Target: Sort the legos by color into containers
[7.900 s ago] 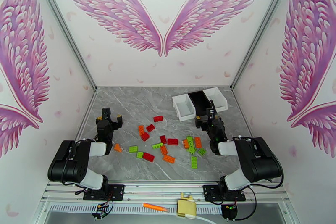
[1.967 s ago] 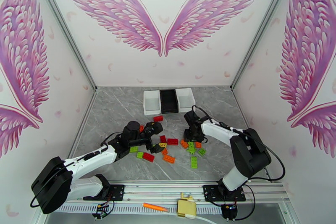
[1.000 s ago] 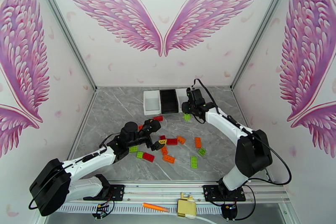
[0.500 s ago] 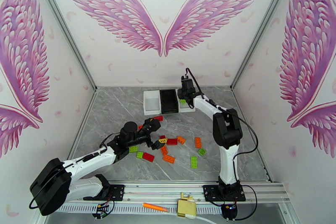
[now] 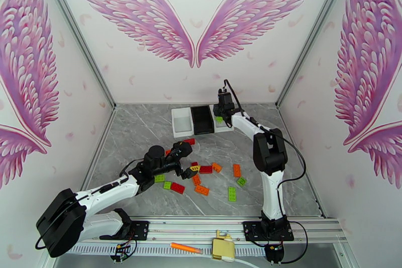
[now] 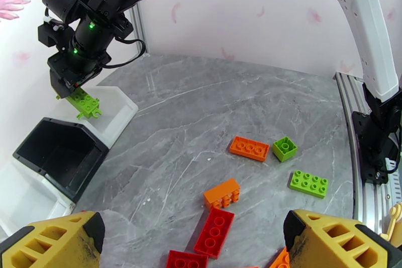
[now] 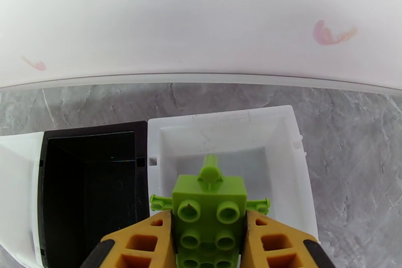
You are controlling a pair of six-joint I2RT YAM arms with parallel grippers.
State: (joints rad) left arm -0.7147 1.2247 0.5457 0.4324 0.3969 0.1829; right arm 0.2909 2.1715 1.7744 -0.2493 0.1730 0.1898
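I logged the right tool (image 7: pixel 208 243) clamped on a bright green lego (image 7: pixel 208 203): its yellow fingers (image 7: pixel 143 244) pressed the brick from both sides, studs facing the wrist camera, thin pegs sticking out at either side and at the far end. The brick was held over the open top of the right white bin (image 7: pixel 301 168), toward its near wall; whether it touched the rim I could not tell. The black bin (image 7: pixel 90 183) stood against that bin's left side and the left white bin (image 7: pixel 17 183) against the black one, the three in a row at the far side of the grey marbled worktop (image 5: pixel 145 128). From the top camera I saw the right arm (image 5: pixel 266 151) stretched far out to the row. The left tool (image 6: pixel 193 234) hung low over the middle of the worktop with its jaws wide apart; in its wrist view a red lego (image 6: pixel 214 226) lay on the worktop below the gap between the fingers, an orange lego (image 6: pixel 222 192) just beside its far end. Beyond those, well apart from the bins, lay a flat orange lego (image 6: pixel 248 148) just beside a small green lego cube (image 6: pixel 285 148), and a flat green lego (image 6: pixel 308 183) nearer the right arm's base. Another red lego (image 5: pixel 189 141) lay alone near the front of the row. An orange marker pen (image 5: pixel 186 248) lay on the front rail (image 5: pixel 311 238), off the worktop.
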